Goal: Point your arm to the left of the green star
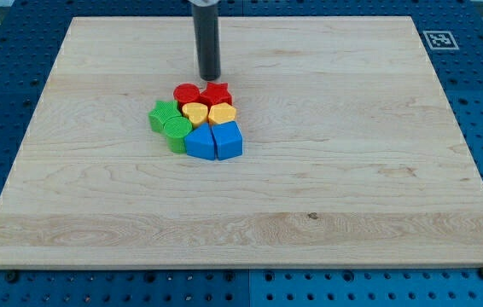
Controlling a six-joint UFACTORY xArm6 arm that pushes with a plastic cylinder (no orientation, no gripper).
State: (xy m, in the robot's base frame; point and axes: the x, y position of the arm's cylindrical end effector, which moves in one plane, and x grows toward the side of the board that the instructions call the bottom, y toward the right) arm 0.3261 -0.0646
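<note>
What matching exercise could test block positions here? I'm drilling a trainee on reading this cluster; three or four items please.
Column one:
1. green star
2. red star
3. my tip
4. blue blocks

Column two:
A. cluster's bottom edge in the view
B. cluster's left edge
C. just above the red blocks
D. cluster's top right

Pairs: 1-B, 2-D, 3-C, 4-A
</note>
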